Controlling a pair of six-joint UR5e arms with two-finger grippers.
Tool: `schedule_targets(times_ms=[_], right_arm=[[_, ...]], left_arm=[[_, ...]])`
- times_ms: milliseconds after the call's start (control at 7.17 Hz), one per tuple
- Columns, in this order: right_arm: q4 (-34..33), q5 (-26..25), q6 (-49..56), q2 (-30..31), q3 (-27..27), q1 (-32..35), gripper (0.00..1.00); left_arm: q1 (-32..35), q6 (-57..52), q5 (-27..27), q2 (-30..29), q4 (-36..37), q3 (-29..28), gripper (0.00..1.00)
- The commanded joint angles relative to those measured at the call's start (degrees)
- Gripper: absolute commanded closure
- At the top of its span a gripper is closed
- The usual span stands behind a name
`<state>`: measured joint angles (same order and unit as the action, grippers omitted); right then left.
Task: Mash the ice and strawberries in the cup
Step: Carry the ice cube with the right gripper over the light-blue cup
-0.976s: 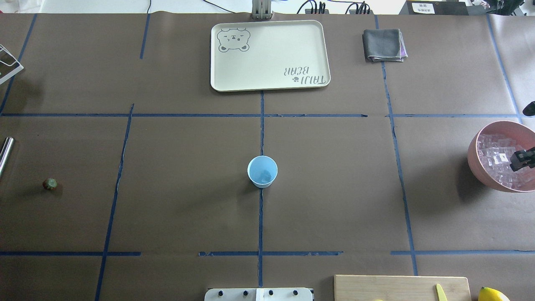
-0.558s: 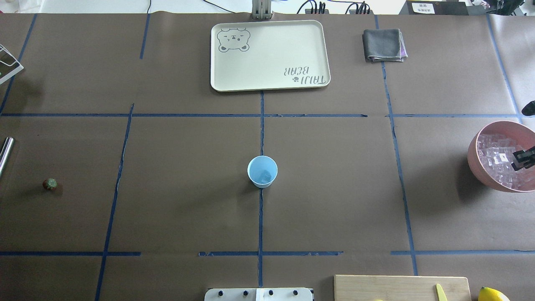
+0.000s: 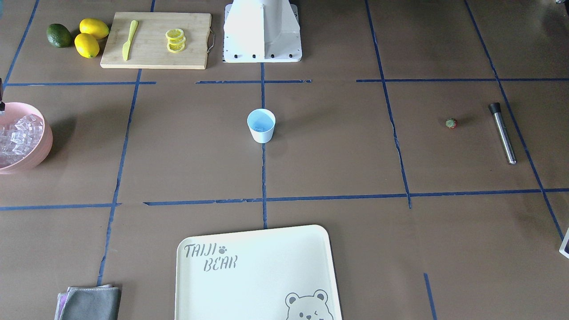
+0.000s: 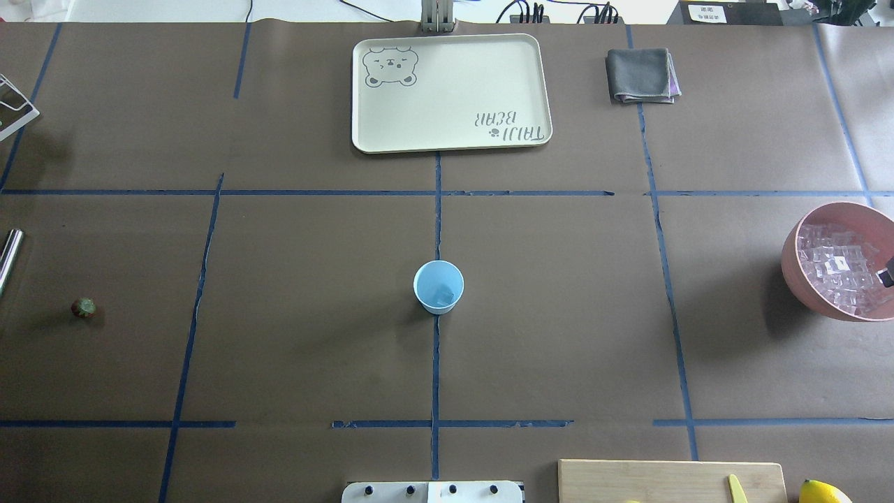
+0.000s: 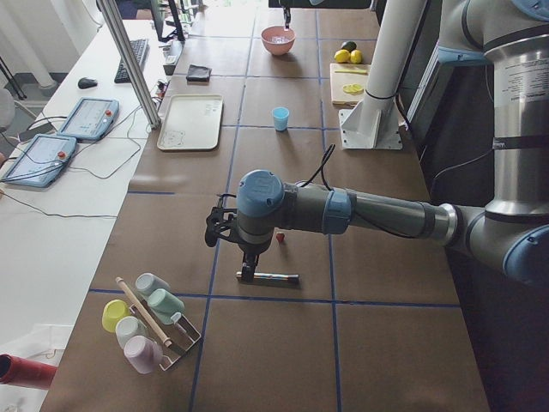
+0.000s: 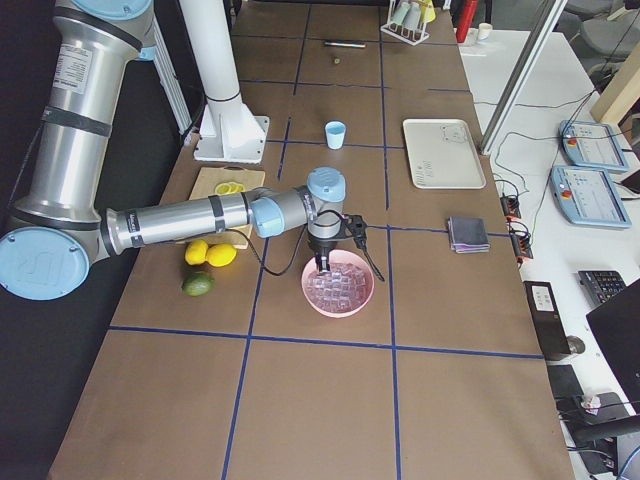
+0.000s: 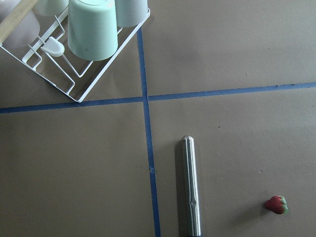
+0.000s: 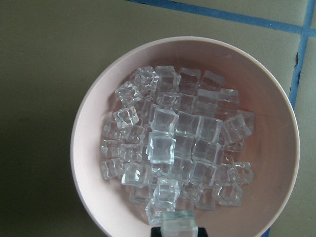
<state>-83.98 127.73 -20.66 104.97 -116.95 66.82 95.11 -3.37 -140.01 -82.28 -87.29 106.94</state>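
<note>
The right claw [image 6: 321,266] hangs over the pink bowl [image 8: 86,148], pinching one ice cube [image 8: 177,223]. The cup [image 4: 438,286] stands mid-table. The strawberry [image 4: 83,307] lies near the left claw [image 5: 248,271], which is empty, though whether it is open or closed I cannot tell.

Brown over the surface [image 4: 314,244], gridded with blue tape lines [image 4: 434,363]. Light blue for the cup [image 4: 438,286], pink for the bowl [image 8: 281,143] of clear, glassy ice [image 8: 173,148], red with a green cap for the strawberry [image 7: 276,204]. Cream on the tray [image 4: 450,91], with a grey bear [image 4: 390,66] and lettering [image 4: 513,126].
</note>
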Motion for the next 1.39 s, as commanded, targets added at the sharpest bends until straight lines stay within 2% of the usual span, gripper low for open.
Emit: schedule_targets(times_ms=[0, 279, 418, 558, 697, 836, 1115, 1254], right_arm=[[-8.18, 0.68, -0.34, -5.25, -4.86, 1.74, 1.00], [-17.30, 5.14, -3.05, -19.54, -3.55, -0.70, 1.00], [-20.83, 5.16, -8.55, -27.63, -2.07, -4.20, 1.00], [-21.22, 4.55, -18.78, -35.28, 0.12, -9.54, 1.00], [-20.96, 2.63, -28.55, -41.19, 2.32, -15.08, 1.00], [-20.70, -2.00, -37.34, -46.99, 4.26, -21.05, 1.00], [-20.43, -10.44, -50.11, -58.76, 13.19, -31.18, 1.00], [-17.56, -14.23, -52.96, -63.09, 18.46, -34.44, 1.00]], left_arm=[[-0.01, 0.03, 0.00, 0.10, 0.10, -0.07, 0.00], [-0.01, 0.03, 0.00, 0.01, 0.10, -0.59, 0.00], [-0.01, 0.03, 0.09, 0.01, 0.10, -0.77, 0.00], [-0.01, 0.12, 0.09, 0.01, 0.10, -0.77, 0.00], [-0.01, 0.12, 0.09, 0.01, 0.10, -0.86, 0.00], [-0.01, 0.12, 0.09, 0.01, 0.10, -0.86, 0.00], [-0.01, 0.12, 0.00, 0.10, 0.10, -0.86, 0.00], [-0.01, 0.12, 0.09, 0.10, 0.10, -1.03, 0.00]])
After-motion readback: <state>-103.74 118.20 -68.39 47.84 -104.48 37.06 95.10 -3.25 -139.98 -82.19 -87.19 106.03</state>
